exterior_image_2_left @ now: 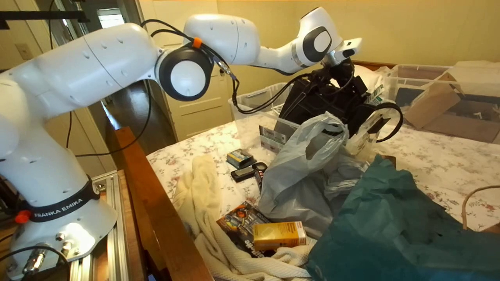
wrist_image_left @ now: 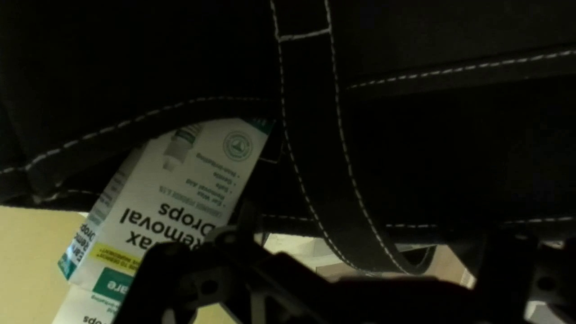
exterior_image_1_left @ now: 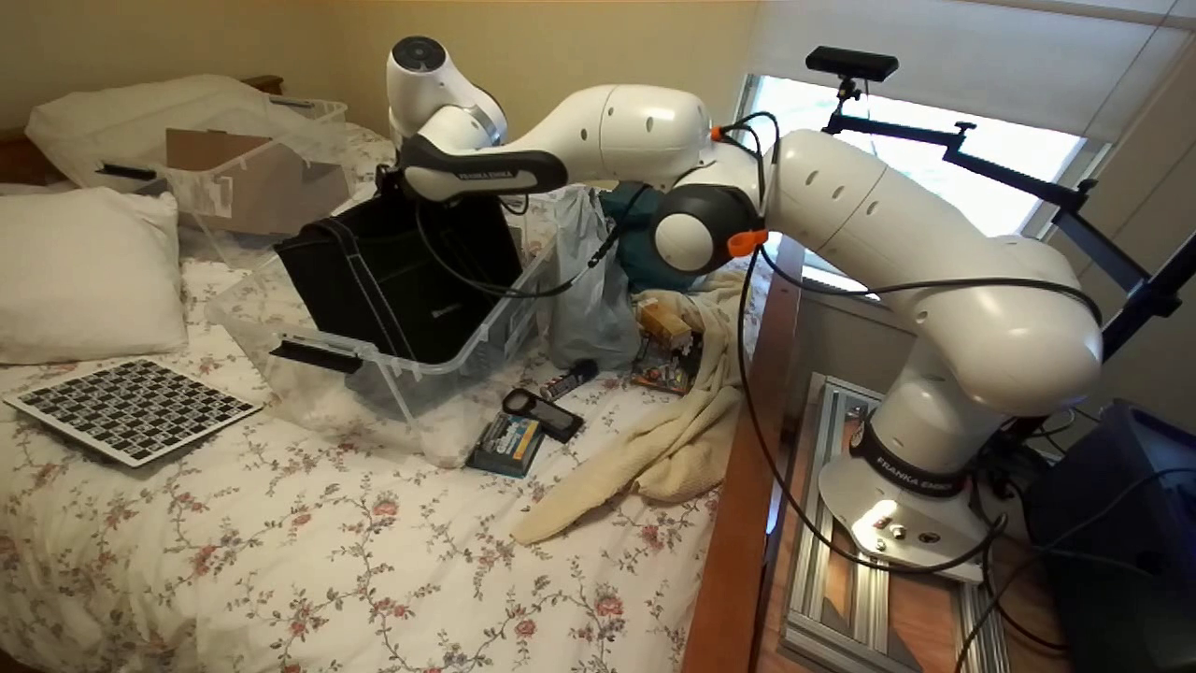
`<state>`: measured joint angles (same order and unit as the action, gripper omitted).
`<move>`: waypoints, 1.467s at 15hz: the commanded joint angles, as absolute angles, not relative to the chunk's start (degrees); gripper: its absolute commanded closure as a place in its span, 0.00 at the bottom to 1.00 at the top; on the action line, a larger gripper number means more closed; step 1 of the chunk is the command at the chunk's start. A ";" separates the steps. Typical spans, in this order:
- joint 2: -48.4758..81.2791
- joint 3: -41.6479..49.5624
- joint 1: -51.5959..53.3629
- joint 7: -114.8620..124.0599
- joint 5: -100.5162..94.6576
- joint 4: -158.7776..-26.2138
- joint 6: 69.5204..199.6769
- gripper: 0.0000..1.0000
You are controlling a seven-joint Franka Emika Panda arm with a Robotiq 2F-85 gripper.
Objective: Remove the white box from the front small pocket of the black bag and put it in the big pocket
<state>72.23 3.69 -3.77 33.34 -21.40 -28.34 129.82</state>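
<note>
The black bag (exterior_image_1_left: pixel 402 271) leans tilted in a clear plastic bin in both exterior views (exterior_image_2_left: pixel 300 103). In the wrist view, its white-stitched fabric (wrist_image_left: pixel 427 148) fills most of the picture. The white box (wrist_image_left: pixel 180 193), with green print, sticks out slantwise from a front pocket, its inner end hidden by the pocket's edge. It also shows in an exterior view (exterior_image_2_left: pixel 375 95) beside the gripper. My gripper (wrist_image_left: pixel 378 229) is open at the bag's top edge, fingers wide apart, with a looped bag handle (wrist_image_left: pixel 333 180) between them. The box lies beside the left finger; contact cannot be told.
The clear bin (exterior_image_1_left: pixel 420 379) surrounds the bag. A grey plastic bag (exterior_image_2_left: pixel 300 187) and a teal bag (exterior_image_2_left: pixel 398 226) stand beside it. A checkered board (exterior_image_1_left: pixel 135 407), a pillow (exterior_image_1_left: pixel 84 276), small boxes (exterior_image_1_left: pixel 506 447) and a cream cloth (exterior_image_1_left: pixel 645 449) lie on the bed.
</note>
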 commanded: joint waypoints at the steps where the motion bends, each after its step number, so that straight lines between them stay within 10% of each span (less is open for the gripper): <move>1: 73.76 3.77 -3.59 33.02 -21.16 -27.43 129.57 0.26; 12: 74.21 5.22 -3.25 34.76 -21.01 -27.16 127.66 0.95; 22: 69.39 5.08 -3.46 36.23 -21.11 -27.63 119.57 0.99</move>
<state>71.56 4.89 -3.87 34.61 -21.40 -27.51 123.09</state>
